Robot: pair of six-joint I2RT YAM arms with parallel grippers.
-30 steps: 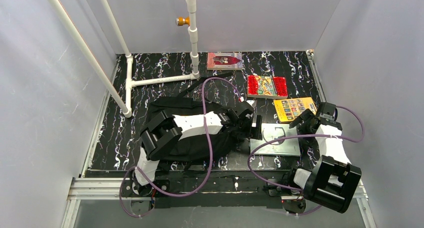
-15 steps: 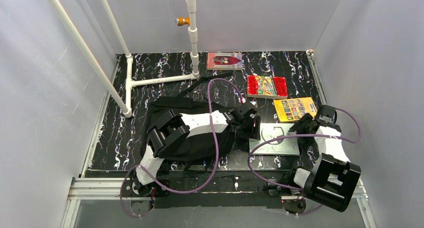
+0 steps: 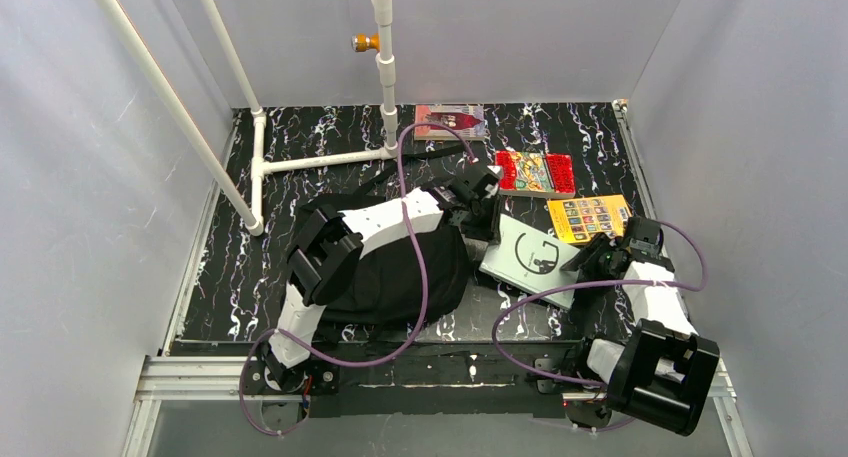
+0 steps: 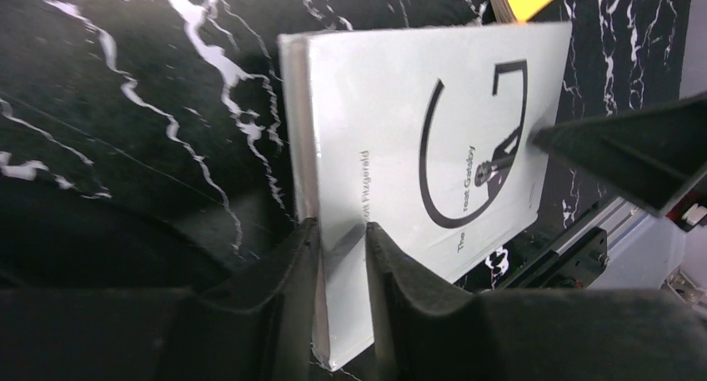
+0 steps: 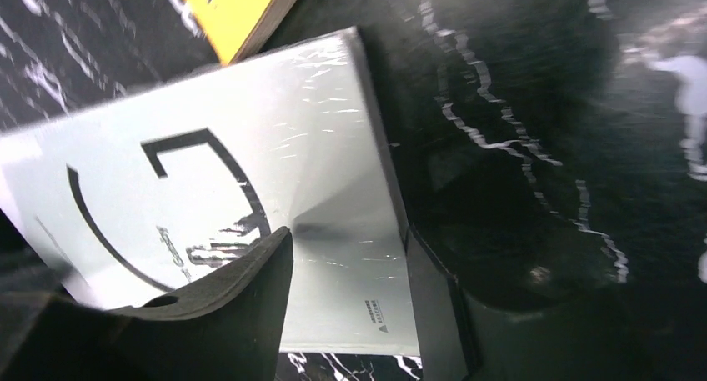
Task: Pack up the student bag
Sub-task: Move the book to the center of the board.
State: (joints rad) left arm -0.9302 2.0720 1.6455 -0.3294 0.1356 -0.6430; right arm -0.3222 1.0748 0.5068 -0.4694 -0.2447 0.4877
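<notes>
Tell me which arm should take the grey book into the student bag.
Left. The left gripper has its jaws pinching the edge of the grey book right beside the student bag, which lies under that arm. The right gripper straddles the book's far edge, away from the bag.

Robot lab test cell, not a home or shop. Plain grey panel walls (image 3: 80,227) box in the left, back and right of the frame. White PVC pipe frame (image 3: 385,67) at upper centre-left. Aluminium rail (image 3: 200,377) runs along the bottom edge, with left arm (image 3: 385,227) and right arm (image 3: 655,297) bolted there. Loose purple cables (image 3: 422,277). Black marbled surface (image 3: 330,127).
</notes>
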